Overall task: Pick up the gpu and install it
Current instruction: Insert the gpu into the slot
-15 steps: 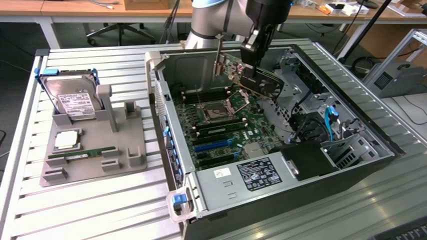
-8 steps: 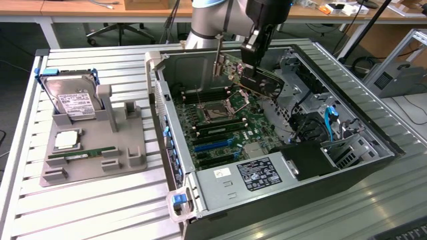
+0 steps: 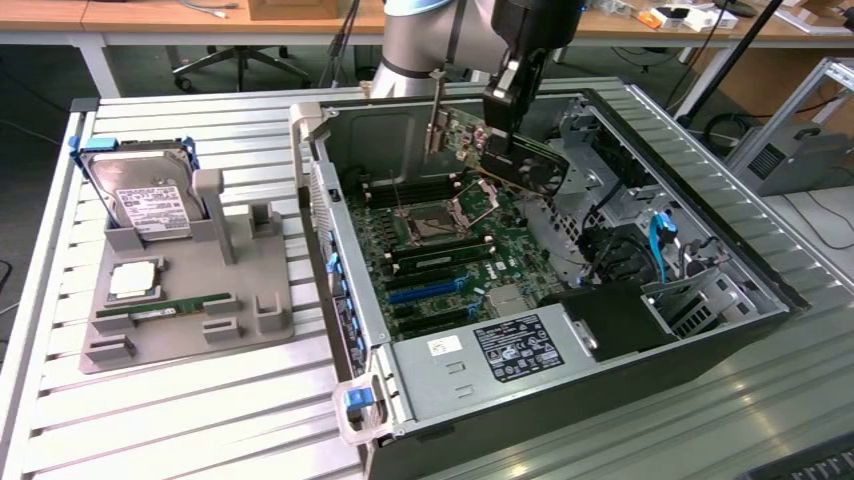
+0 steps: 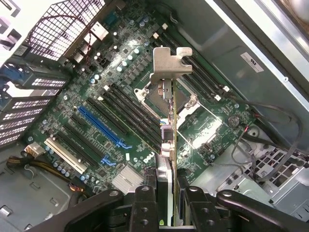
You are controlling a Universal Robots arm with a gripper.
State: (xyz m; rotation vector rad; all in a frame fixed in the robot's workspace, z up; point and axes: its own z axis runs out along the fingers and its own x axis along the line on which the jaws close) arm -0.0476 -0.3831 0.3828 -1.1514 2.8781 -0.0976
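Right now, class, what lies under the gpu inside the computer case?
Under the gpu, held by the gripper, lies the motherboard: processor socket, memory slots and a blue slot show. The card's edge hides a strip of the socket.

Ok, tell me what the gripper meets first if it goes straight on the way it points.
The gripper points into the case, gpu clamped ahead of it. The gpu's metal end would meet the motherboard first, seemingly near the CPU socket; depth is unclear.
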